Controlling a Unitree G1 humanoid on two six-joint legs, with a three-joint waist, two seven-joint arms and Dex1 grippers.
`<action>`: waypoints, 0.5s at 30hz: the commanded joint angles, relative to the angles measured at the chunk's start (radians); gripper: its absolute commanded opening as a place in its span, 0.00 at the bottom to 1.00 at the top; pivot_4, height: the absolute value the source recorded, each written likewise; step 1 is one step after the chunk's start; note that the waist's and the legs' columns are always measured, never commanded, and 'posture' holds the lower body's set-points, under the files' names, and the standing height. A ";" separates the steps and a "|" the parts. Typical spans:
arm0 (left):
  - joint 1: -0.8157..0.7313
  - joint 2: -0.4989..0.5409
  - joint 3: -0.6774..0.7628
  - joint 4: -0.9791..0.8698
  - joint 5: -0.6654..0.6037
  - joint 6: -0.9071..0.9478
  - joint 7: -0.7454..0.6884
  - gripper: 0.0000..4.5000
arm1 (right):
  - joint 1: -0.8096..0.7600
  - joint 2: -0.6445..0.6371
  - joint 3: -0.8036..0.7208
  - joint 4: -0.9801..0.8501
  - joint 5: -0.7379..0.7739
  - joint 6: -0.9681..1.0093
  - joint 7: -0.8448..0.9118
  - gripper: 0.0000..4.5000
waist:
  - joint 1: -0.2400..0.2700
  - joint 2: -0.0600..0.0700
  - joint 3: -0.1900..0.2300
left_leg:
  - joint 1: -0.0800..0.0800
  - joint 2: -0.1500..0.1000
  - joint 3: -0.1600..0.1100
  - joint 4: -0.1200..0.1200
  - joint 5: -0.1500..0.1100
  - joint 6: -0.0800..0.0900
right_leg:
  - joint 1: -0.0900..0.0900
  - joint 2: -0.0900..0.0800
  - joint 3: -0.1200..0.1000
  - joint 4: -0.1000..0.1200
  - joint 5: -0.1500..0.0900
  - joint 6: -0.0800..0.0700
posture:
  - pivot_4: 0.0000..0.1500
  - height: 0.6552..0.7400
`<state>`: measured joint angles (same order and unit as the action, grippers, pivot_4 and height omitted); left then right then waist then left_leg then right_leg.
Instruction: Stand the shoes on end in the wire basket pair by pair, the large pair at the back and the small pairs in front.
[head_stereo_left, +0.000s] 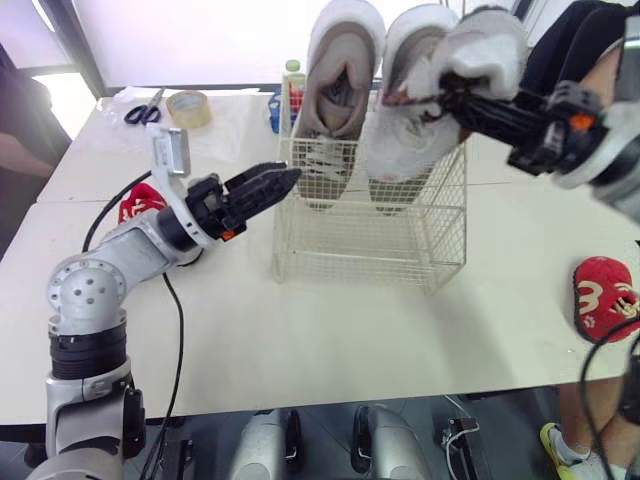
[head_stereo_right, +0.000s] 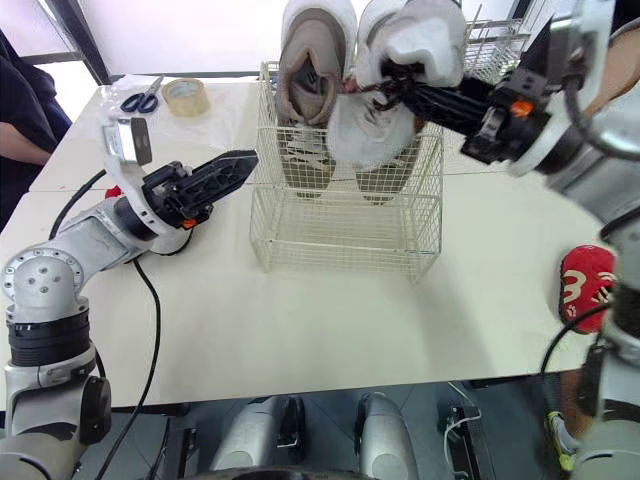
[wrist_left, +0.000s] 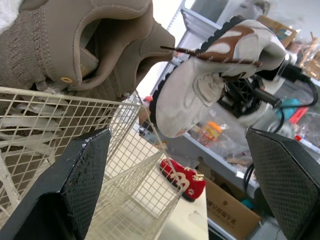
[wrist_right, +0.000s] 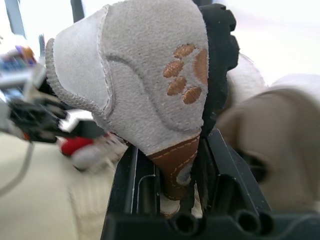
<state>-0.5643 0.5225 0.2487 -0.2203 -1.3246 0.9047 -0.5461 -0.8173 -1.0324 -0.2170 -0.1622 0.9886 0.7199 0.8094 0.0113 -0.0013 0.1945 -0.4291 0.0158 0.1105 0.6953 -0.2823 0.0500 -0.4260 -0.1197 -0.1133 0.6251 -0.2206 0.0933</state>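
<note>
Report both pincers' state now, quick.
Left pincer: open, empty, beside the wire basket.
Right pincer: shut on the small grey shoe.

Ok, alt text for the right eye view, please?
The right hand holds a small shoe in the air by the top of the basket, where two large shoes stand on end. The left hand hovers open at the basket's left; a red shoe lies on the table at right.
</note>
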 joint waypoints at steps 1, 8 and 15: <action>-0.024 -0.011 -0.015 -0.040 0.028 -0.026 -0.020 0.98 | -0.086 -0.063 0.069 0.085 -0.141 -0.084 0.191 0.10 | -0.001 0.000 0.000 | 0.000 0.000 0.000 0.000 0.000 0.000 | 0.000 0.000 0.000 0.000 0.000 0.000 | 1.00 1.00; -0.027 -0.036 -0.032 -0.054 0.047 -0.036 -0.019 0.98 | -0.188 -0.045 0.230 0.238 -0.394 -0.267 0.441 0.10 | -0.002 0.000 0.000 | 0.000 0.000 0.001 -0.001 0.003 -0.006 | -0.001 0.000 0.000 -0.002 0.000 0.000 | 1.00 1.00; -0.023 -0.053 -0.033 -0.071 0.048 -0.033 -0.010 0.98 | -0.269 0.042 0.313 0.402 -0.561 -0.423 0.577 0.10 | -0.001 0.000 0.000 | -0.001 0.000 0.001 -0.001 0.004 -0.007 | 0.000 0.000 0.000 -0.003 0.000 0.001 | 1.00 1.00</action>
<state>-0.5745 0.4697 0.2097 -0.2506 -1.2724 0.8846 -0.5584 -1.0462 -0.9911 0.1077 0.2114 0.4607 0.3433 1.3606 0.0106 -0.0014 0.1947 -0.4299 0.0159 0.1117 0.6940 -0.2783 0.0430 -0.4263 -0.1199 -0.1133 0.6220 -0.2203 0.0939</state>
